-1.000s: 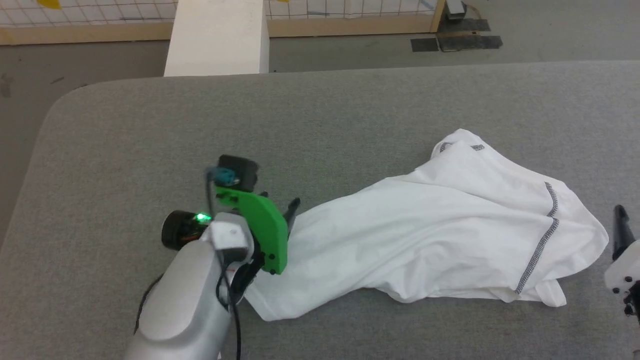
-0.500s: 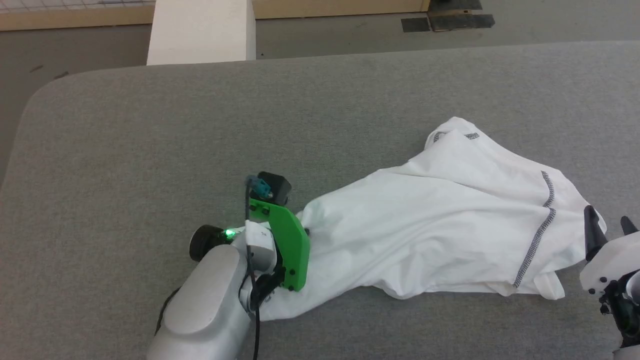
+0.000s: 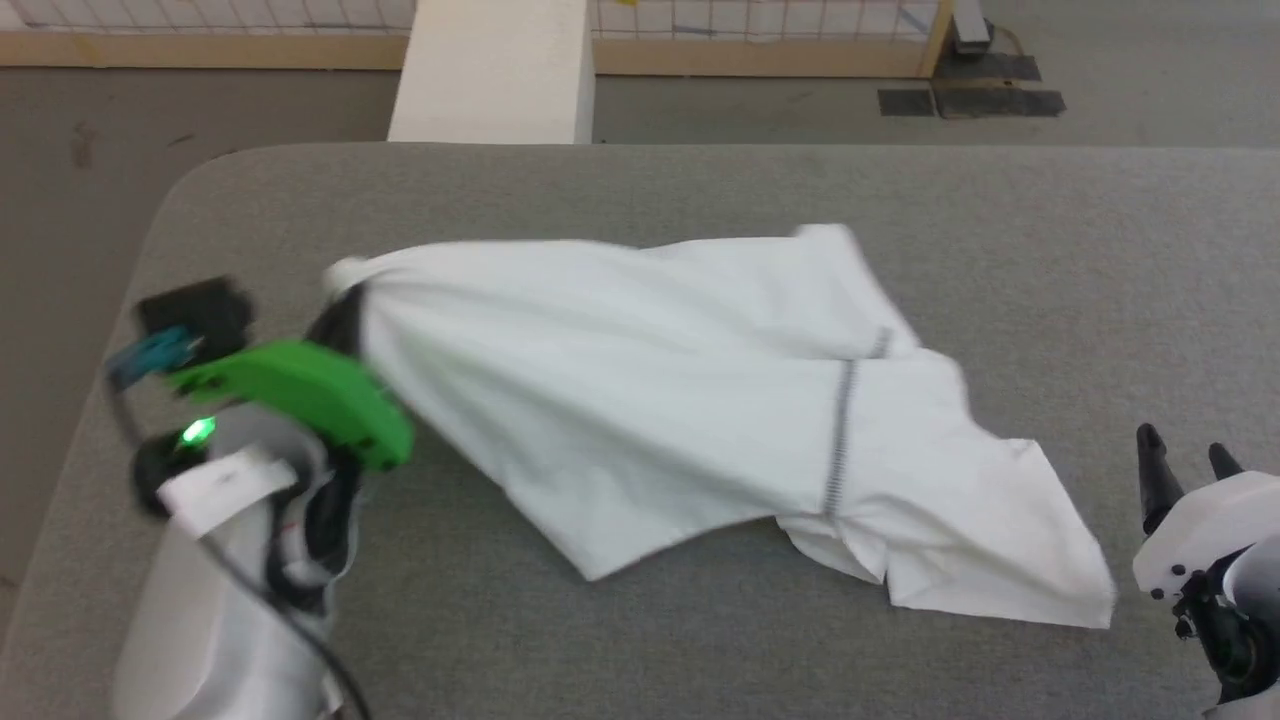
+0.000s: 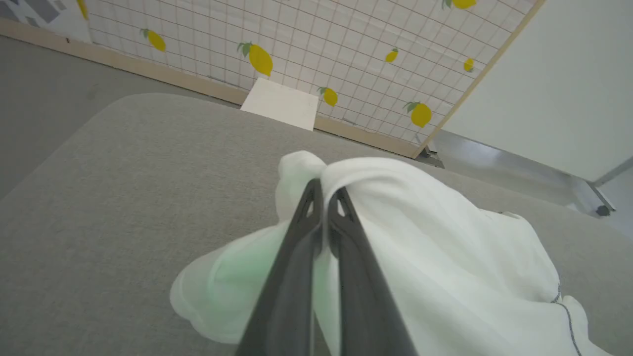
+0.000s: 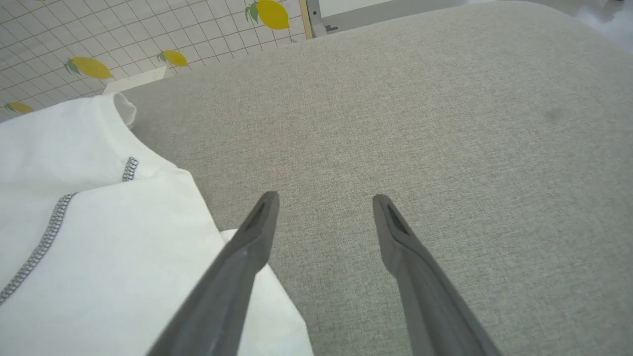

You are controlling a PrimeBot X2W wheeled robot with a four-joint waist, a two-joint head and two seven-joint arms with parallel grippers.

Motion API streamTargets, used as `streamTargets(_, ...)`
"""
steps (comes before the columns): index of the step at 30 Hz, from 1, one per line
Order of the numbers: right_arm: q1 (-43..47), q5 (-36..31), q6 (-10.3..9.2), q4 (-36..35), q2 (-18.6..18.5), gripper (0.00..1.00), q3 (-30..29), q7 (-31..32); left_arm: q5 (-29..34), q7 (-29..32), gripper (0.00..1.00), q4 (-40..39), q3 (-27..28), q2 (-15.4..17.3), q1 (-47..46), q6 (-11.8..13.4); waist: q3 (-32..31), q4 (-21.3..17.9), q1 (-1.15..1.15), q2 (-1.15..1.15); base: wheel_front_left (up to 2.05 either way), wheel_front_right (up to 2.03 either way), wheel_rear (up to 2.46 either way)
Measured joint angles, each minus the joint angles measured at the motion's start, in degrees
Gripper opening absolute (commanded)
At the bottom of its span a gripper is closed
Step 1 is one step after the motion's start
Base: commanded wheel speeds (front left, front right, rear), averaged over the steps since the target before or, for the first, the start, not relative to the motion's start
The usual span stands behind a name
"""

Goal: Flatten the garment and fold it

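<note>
Grey fabric-covered worktop (image 3: 700, 180) with a rounded far-left corner; grey floor (image 3: 100, 130) beyond it, a white box (image 3: 490, 70) standing against the far edge, and a grid-pattern wall (image 4: 376, 29) with lemon prints behind that. White garment (image 3: 650, 380) is spread across the middle of the worktop, running from upper left to lower right in the head view. Left end effector (image 4: 324, 185) is clamped on the garment's left end: fingers pressed together with a bunch of fabric pinched at the tips, and the cloth wraps over and hangs around both fingers. That end looks lifted off the surface, the fabric fanning out from the pinch point toward the right, head view a bit blurred there. Green bracket (image 3: 300, 385) on the left wrist, green light (image 3: 197, 432) lit just beside it. Dark grey zigzag seam (image 3: 840, 430) runs across the garment right of centre. The garment's lower-right corner lies flat on the worktop, near the right end effector (image 3: 1182, 447). Right end effector's fingers stand wide apart with nothing between them, bare worktop in the gap. In the right wrist view one finger overlaps the garment's edge; can't tell if it touches the cloth or sits above it.
</note>
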Motion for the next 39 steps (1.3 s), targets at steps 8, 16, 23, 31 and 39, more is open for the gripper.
streamTargets(8, 0.45, 0.43, 0.00, 1.31, 0.00, 1.00, 1.55, -0.29, -2.08, 2.44, 0.00, -14.19, 9.75, 2.14, 23.01, 9.93, -1.40, 3.89, 0.00, 0.00, 0.00, 0.00, 0.00)
streamTargets(16, 0.44, 0.81, 0.00, 2.42, 0.02, 1.00, 2.96, -0.65, -8.08, 7.83, 0.01, -10.61, 7.59, -2.65, 34.10, 9.10, -1.67, 7.63, 0.00, 0.00, 0.00, 0.00, 0.00)
streamTargets(23, 0.40, 0.27, 0.00, 2.10, 0.03, 1.00, 6.09, 0.00, -10.45, 0.88, 1.00, -15.34, 10.10, -2.88, 29.51, 4.15, -2.13, 9.18, 0.00, 0.00, 0.00, 0.00, 0.00)
streamTargets(31, -3.00, -1.35, 0.00, 2.77, 0.02, 1.00, 18.44, 11.90, 3.21, -20.36, 1.00, -15.44, 9.84, 3.05, 23.42, -1.58, -2.11, 7.87, 0.00, 0.00, 0.00, 0.00, 0.00)
streamTargets(39, -7.83, -5.78, 0.00, 7.51, -3.13, 1.00, 28.52, 26.27, 8.71, -27.39, 1.00, -11.82, 5.81, 1.43, 22.44, -2.02, -0.92, 7.49, 0.00, 0.00, 0.00, 0.00, 0.00)
